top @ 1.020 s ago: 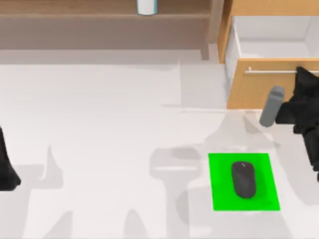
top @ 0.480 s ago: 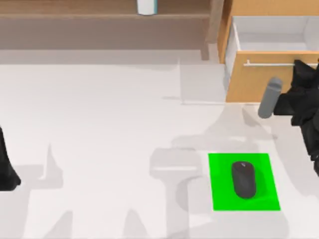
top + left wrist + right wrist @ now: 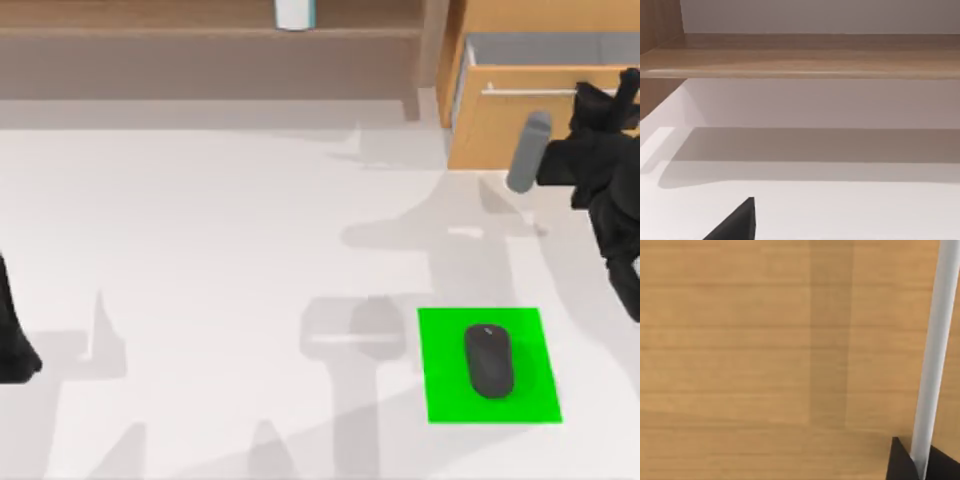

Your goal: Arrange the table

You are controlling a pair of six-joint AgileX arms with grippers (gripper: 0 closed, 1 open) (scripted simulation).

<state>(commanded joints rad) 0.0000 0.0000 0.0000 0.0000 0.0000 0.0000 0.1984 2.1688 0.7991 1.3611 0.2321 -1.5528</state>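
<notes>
Here, at the top view's left edge, the left arm (image 3: 12, 335) sits parked low over the table (image 3: 200, 260); I cannot tell its fingers' state. The white table spans the whole view, shadows across its middle. Along the far edge runs a brown shelf (image 3: 200, 40) with a white cylinder (image 3: 295, 14) standing on it. Right of centre, near the front, a green pad (image 3: 440, 390) lies flat on the table, a dark mouse (image 3: 488, 361) on it, lengthwise. At far right stands the light-wood drawer (image 3: 480, 130), partly open. The right gripper (image 3: 598, 98) is at its front, fingers pinching the metal handle (image 3: 937, 350), seen close against the wood panel (image 3: 765, 340) in the right wrist view.
</notes>
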